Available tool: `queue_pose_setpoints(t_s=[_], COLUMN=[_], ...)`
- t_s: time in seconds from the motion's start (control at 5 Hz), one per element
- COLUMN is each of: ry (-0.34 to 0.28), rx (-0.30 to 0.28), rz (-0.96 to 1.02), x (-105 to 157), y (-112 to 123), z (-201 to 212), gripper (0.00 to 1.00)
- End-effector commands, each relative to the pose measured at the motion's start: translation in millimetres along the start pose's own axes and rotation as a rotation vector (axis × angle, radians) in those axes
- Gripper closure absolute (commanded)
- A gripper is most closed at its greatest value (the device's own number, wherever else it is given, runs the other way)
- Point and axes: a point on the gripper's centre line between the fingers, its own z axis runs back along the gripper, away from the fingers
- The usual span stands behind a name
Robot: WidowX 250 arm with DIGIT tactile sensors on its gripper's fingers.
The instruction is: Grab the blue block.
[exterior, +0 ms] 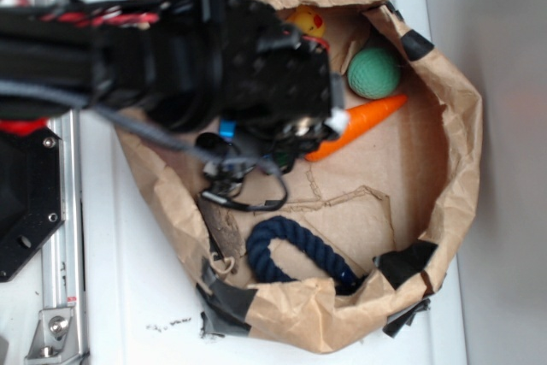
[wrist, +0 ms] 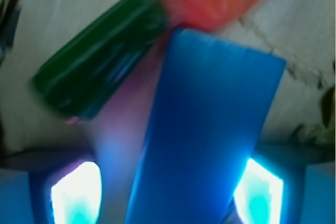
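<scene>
In the wrist view the blue block [wrist: 210, 129] lies flat on the brown paper between my two glowing fingertips [wrist: 76, 195]. It runs lengthwise away from the camera. My gripper [wrist: 168, 192] is open around it, with a clear gap on the left side and the right finger close to the block's edge. In the exterior view my gripper [exterior: 256, 138] is low inside the bag, and the arm hides almost all of the block.
The carrot's dark green top [wrist: 100, 61] lies just left of the blue block. The carrot's orange body [exterior: 363, 124] lies just beyond it. A green ball [exterior: 374, 73], a yellow duck [exterior: 309, 21] and a navy rope ring [exterior: 295, 250] share the brown paper bag [exterior: 453, 151], whose walls stand all round.
</scene>
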Motion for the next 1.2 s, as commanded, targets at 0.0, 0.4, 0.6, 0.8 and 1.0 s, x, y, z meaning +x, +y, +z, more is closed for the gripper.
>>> queue_pose_setpoints(t_s=[0.0, 0.4, 0.6, 0.8, 1.0], ry=[-0.016, 0.009, -0.005, -0.060, -0.161], rx=[-0.076, -0.081, -0.057, -0.033, -0.049], rz=[0.130, 0.283, 0.301, 0.308, 0.326], x=[10, 17, 14, 4, -8], y=[-10, 1, 0, -8, -14], z=[-9, -9, -2, 28, 76], gripper=[1.00, 1.00, 1.00, 1.00, 1.00])
